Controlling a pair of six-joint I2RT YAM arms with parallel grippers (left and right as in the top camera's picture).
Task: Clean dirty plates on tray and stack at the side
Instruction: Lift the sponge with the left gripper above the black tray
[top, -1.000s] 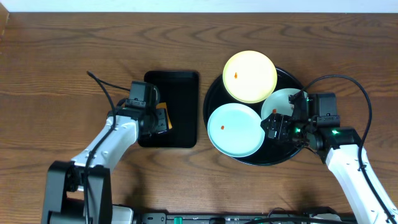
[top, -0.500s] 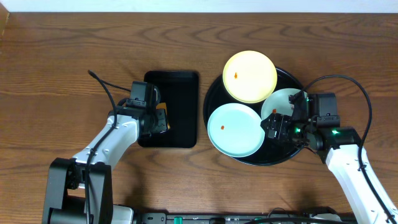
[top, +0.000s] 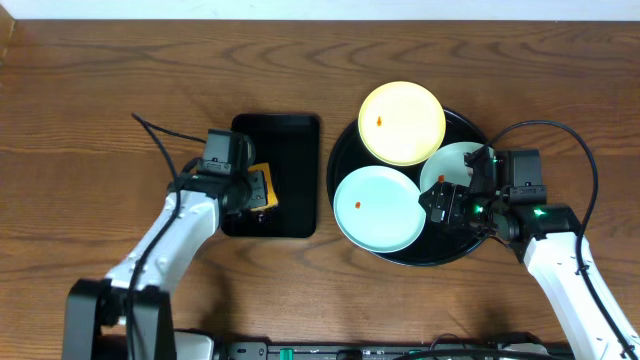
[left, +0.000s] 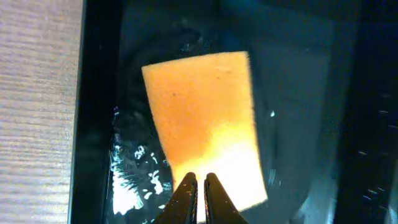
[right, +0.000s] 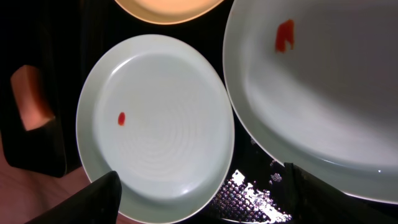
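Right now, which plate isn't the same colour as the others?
The yellow plate, at the tray's far edge. The left plate and right plate are both mint.

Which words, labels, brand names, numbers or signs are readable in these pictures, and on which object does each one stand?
No text can be read in any view.
The yellow plate, the left mint plate, the right mint plate, the round tray, the rectangular tray and the sponge bear no writing; the red specks are stains, not signs.
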